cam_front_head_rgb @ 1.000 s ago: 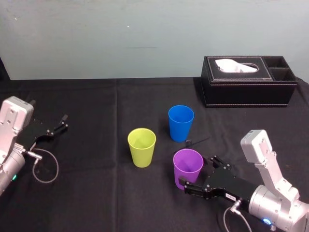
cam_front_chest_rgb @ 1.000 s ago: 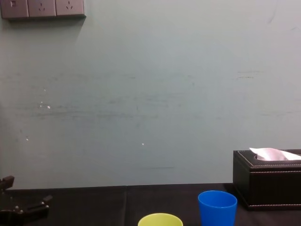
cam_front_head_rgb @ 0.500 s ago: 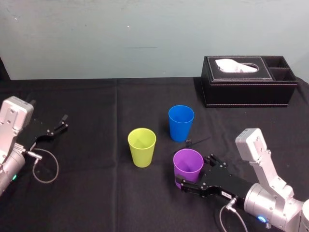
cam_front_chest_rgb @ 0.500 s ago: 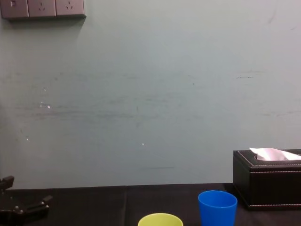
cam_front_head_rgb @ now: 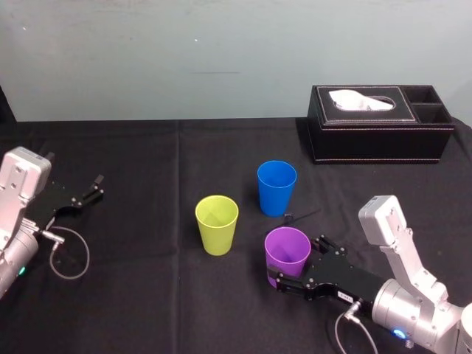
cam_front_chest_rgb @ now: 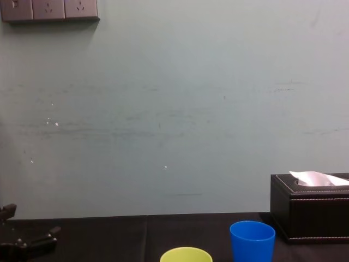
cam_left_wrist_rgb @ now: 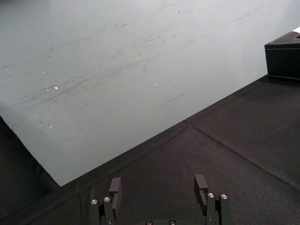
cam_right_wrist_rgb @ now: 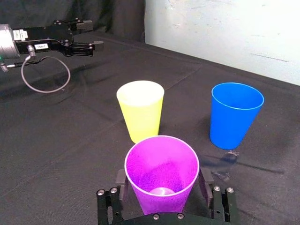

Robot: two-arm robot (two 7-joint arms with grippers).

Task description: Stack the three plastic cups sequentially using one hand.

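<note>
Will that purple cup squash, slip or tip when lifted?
Probably light: the purple cup is thin-looking plastic and empty. Its smooth tapered wall might slip from the right gripper straddling it. On its narrow base, a sideways nudge could tip it. The left gripper sits idle, far left.

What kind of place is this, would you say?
Likely a robotics lab bench: a grey-white boxy robot arm over a black cloth-covered table, and mauve-grey wall sockets on a bare pale wall.

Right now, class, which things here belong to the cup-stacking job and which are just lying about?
Job: purple cup, blue cup, yellow-green cup, right gripper at the purple cup.
Lying about: black tissue box, wall sockets, parked left gripper.
</note>
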